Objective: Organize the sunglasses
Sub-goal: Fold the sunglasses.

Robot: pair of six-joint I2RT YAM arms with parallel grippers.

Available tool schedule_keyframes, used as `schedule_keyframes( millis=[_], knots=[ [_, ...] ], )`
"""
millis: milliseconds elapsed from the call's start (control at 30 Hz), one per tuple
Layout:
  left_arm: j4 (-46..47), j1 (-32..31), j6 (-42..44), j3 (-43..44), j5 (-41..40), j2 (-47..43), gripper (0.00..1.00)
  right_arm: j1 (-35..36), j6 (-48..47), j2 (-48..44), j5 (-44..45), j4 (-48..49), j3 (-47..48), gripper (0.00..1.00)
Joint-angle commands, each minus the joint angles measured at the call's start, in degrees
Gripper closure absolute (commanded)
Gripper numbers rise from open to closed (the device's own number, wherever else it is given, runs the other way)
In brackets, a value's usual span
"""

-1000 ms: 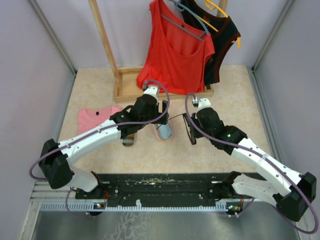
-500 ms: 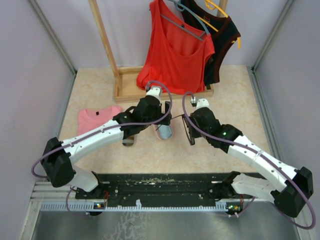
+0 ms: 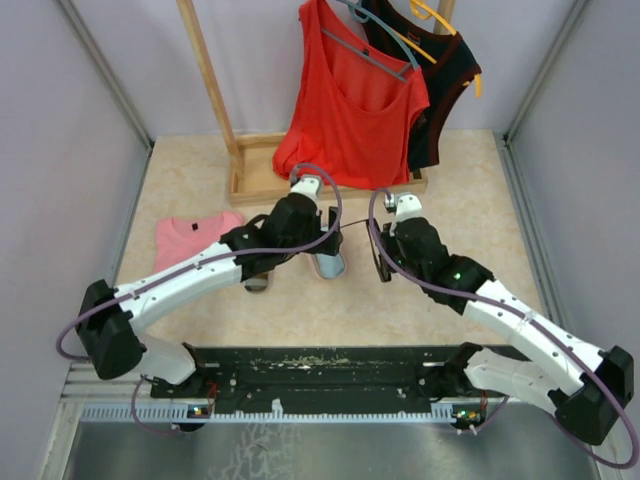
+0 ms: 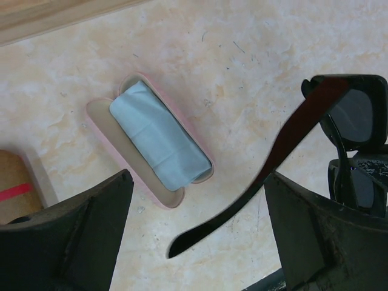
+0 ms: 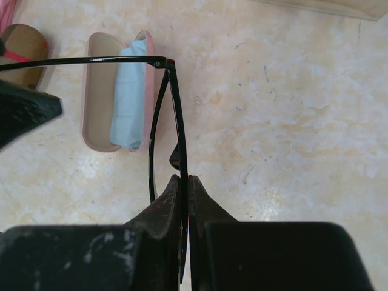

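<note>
The black-framed sunglasses [image 4: 356, 116] are clamped at the frame by the right gripper [image 5: 183, 182], whose fingers are pinched tight on it at the bottom centre of the right wrist view. There the glasses are seen edge-on, lifted above the table [image 5: 291, 121], with one thin folding arm stretched out leftward across the top of the frame.

In the left wrist view, the glasses are seen at the right edge. One unfolded arm slants down to the left into the gap between the widely spread fingers [image 4: 73, 233] of the left gripper [image 4: 197, 185]. Nothing is grasped by that gripper, and whether the arm touches a finger cannot be told.

The open pink case [image 4: 100, 130] lies on the table in the upper left of that view, lined with a light blue cloth [image 4: 157, 142]. A brown case [image 4: 15, 188] is cut off at the left edge.

From above, both grippers are seen close together at the centre of the frame, with the pink case just below them. A folded pink shirt [image 3: 190, 238] lies to the left, and a red top [image 3: 350, 105] hangs at the upper centre.
</note>
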Motion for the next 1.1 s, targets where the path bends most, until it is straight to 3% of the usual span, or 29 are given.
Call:
schedule_keyframes(
  millis=[0, 233, 700, 1067],
  knots=[
    [-2.0, 1.2, 0.3, 3.3, 0.1, -6.7, 0.06, 0.5, -7.5, -5.4, 3.5, 5.4, -1.8, 1.00],
    [-4.2, 1.5, -1.1, 5.3, -0.2, -11.8, 0.06, 1.7, -12.0, -8.0, 7.5, 8.6, -3.6, 1.00],
    [-7.8, 2.0, -4.6, 5.7, -9.2, -7.9, 0.08, 18.4, -26.2, -9.8, 27.0, 26.6, -8.9, 1.00],
    [-7.6, 2.0, -5.2, 3.3, -9.5, -8.6, 0.09, 19.4, -28.3, -8.1, 28.0, 33.5, -9.9, 1.00]
  ],
)
